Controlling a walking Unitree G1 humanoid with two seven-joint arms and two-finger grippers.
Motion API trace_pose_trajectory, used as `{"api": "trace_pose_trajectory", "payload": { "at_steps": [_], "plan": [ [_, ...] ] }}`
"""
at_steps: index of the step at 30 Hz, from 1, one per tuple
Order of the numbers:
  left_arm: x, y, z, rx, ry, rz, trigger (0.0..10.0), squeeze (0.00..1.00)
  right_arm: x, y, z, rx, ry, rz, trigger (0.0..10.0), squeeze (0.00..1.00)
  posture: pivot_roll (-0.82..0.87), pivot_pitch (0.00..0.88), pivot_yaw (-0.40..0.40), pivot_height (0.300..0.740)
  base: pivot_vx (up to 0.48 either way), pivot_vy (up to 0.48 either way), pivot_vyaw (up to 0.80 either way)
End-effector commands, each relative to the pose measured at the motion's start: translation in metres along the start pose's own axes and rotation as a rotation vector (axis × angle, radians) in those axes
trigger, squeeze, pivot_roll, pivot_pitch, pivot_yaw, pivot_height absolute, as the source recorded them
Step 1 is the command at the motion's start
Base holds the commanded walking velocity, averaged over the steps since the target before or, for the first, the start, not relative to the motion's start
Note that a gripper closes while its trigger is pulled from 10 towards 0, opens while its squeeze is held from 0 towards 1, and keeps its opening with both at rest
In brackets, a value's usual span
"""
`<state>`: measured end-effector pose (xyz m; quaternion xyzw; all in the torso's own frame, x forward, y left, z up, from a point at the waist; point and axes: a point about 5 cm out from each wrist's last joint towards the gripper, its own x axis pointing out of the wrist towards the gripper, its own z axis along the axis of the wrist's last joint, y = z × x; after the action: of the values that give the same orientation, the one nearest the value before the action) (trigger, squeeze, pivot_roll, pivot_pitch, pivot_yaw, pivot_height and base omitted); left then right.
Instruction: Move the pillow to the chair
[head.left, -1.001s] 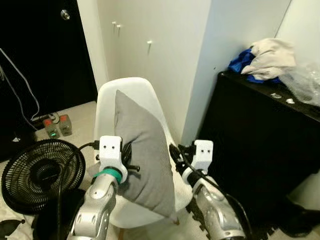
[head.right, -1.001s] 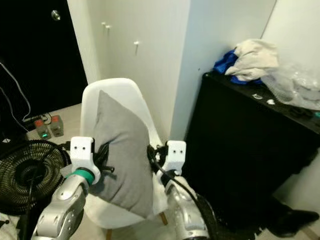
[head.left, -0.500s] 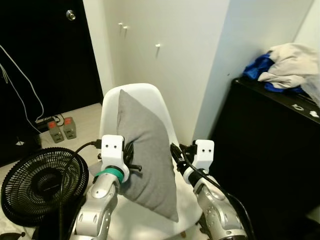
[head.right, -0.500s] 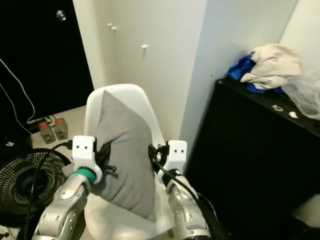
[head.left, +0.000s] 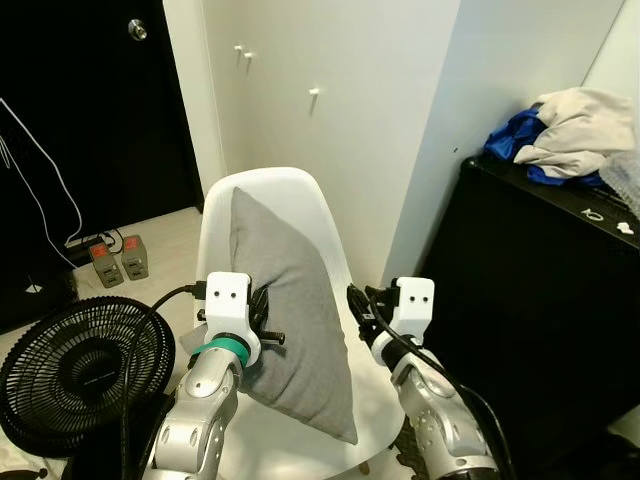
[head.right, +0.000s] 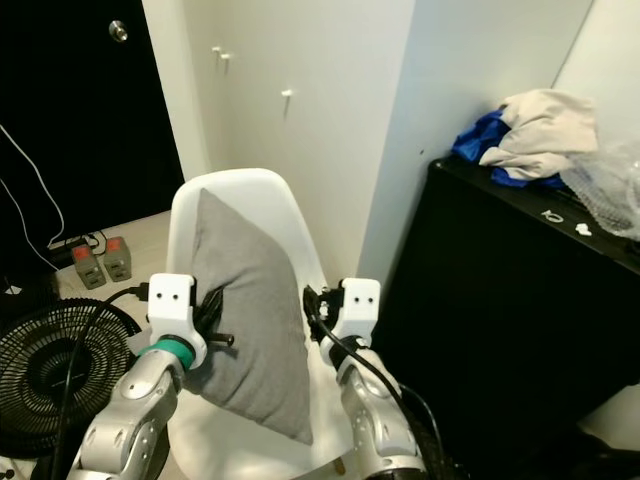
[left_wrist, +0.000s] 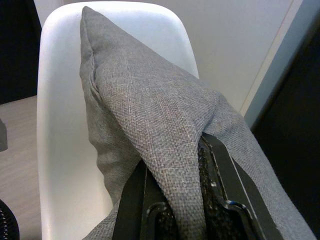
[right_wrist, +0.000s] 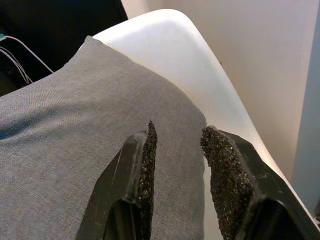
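Head views: a grey pillow (head.left: 290, 320) stands on edge against the back of a white chair (head.left: 330, 235), top corner at 12 o'clock.

Left wrist view: the left gripper (left_wrist: 172, 192) pinches a fold of soft, woven cloth.

Right wrist view: the right gripper (right_wrist: 177, 150) sits spread beside the pillow's edge, holding nothing.

The pillow looks light and floppy; a bunched corner seems the best hold.

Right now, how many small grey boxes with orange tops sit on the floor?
2: both power boxes sit side by side on the floor by the dark doorway, behind the fan.
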<state>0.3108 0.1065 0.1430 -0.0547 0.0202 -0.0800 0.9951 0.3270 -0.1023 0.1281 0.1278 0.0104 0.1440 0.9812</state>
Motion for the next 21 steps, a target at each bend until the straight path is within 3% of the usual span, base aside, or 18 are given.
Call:
{"api": "trace_pose_trajectory", "payload": {
  "at_steps": [1, 8, 21],
  "plan": [
    [0.0005, -0.0008, 0.0127, 0.015, -0.076, 0.001, 10.0, 0.00, -0.0008, -0.0005, -0.0068, 0.006, 0.035, -0.006, 10.0, 0.00, -0.02, 0.000, 0.071, 0.740, 0.000, 0.000, 0.00],
    [0.0008, -0.0010, 0.0127, 0.014, -0.076, 0.001, 10.0, 0.00, -0.0007, -0.0006, -0.0071, 0.006, 0.039, -0.005, 10.0, 0.00, -0.02, 0.000, 0.071, 0.730, 0.000, 0.000, 0.00],
    [-0.0017, -0.0016, 0.0105, 0.009, -0.073, 0.003, 10.0, 0.00, -0.0032, 0.0012, -0.0081, 0.014, 0.038, -0.002, 10.0, 0.00, -0.02, 0.000, 0.069, 0.665, 0.000, 0.000, 0.00]
  ]
}}
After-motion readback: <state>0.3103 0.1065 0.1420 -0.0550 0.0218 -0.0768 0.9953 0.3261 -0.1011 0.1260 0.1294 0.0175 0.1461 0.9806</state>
